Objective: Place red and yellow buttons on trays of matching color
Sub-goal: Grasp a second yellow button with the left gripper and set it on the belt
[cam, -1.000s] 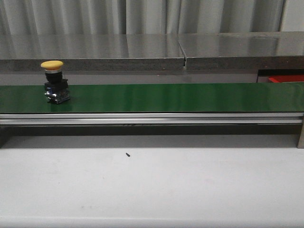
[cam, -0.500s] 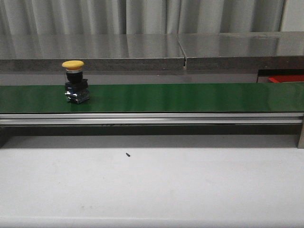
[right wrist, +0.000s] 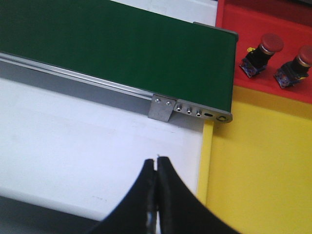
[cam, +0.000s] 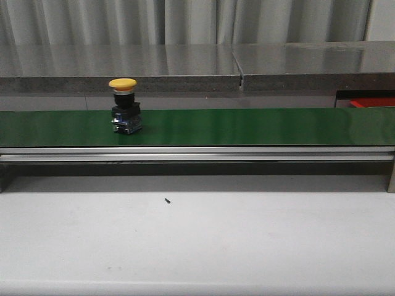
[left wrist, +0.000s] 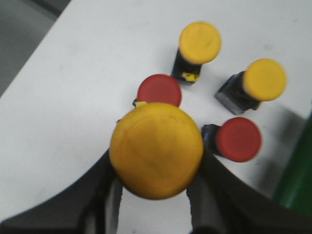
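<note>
Conveyor: a yellow-capped button (cam: 124, 106) stands upright on the green belt (cam: 247, 126), left of the belt's middle in the front view; its black body sits on a metal base; neither arm shows in this view.
Left pincer: the left pincer (left wrist: 156, 192) is clamped on a large yellow button (left wrist: 156, 150), one dark finger on each side beneath the cap; the cap fills the middle of the left wrist view.
Spare buttons: below the held one, four more rest on the white tabletop (left wrist: 73, 97); a red button (left wrist: 159, 90) lies just beyond the held cap; a second red button (left wrist: 238, 139) lies to one side, close to a green edge at the frame's border; two yellow buttons (left wrist: 200, 43) (left wrist: 263, 79) lie farther off, slightly blurred.
Right pincer: the right pincer (right wrist: 156, 170) hangs above the white tabletop with its two dark fingers pressed together and nothing between them.
Trays: in the right wrist view the belt ends at a metal bracket (right wrist: 162, 107); beside it lies the yellow tray (right wrist: 263, 165), its surface bare where seen; past that the red tray (right wrist: 239, 24) carries two red-capped buttons (right wrist: 263, 48) (right wrist: 297, 63), standing upright.
Foreground: a small dark speck (cam: 166, 200) lies on the pale tabletop in front of the belt.
</note>
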